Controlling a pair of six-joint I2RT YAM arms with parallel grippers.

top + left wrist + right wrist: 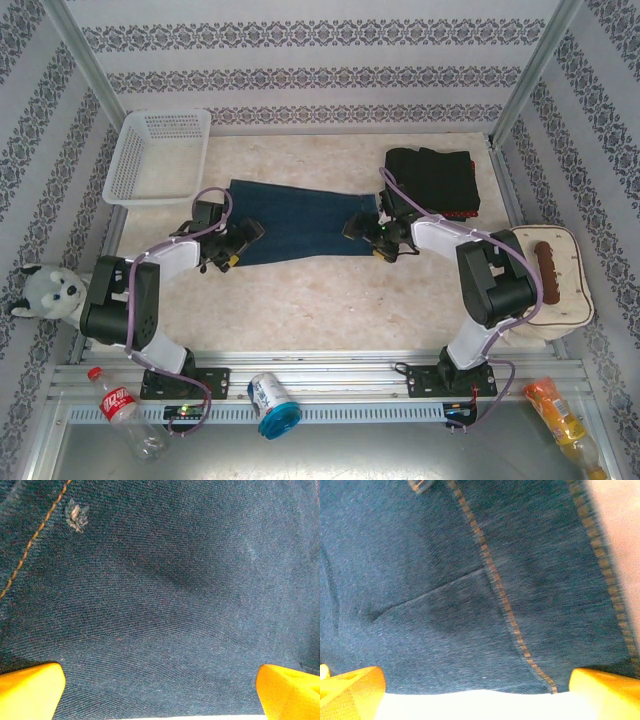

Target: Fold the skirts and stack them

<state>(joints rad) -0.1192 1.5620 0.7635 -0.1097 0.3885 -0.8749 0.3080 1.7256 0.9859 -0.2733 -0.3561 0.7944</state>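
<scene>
Backdrop: patterned wallpaper on three sides, with a pale mottled table [330,300] under everything.
Landmark: denim skirt [295,225], dark blue with orange stitching, spread flat and roughly central on the table.
Left gripper [245,240]: at the skirt's left end, jaws wide, nothing held. From its wrist, the yellow fingertips [30,690] sit far apart low over the cloth, just inside the skirt's edge. I can't tell if they touch it.
Right gripper [358,228]: at the skirt's right end, equally wide and empty, over a seam and a pocket slit.
Folded stack [432,180]: beyond the skirt's right end, right next to it. It is dark on top, with a sliver of red [460,213] at its near edge.
Step in hand: looks like the start of a fold, with both arms placed for a two-point pinch.
Next move calls for: both jaws closing on the cloth edge at matching spots, then lifting and carrying together. Uneven timing would likely skew the fold or drag the skirt.
Basket [130,150]: white mesh, beyond the skirt's left end, not in the way.
Clutter: plush dog [45,293] far left of the skirt, cushion [550,285] far right, bottle [125,410], can [270,402] and orange packet [560,405] along the near rail.
Obstacles: none on the skirt. The stack is the closest thing to the right arm's swing.
</scene>
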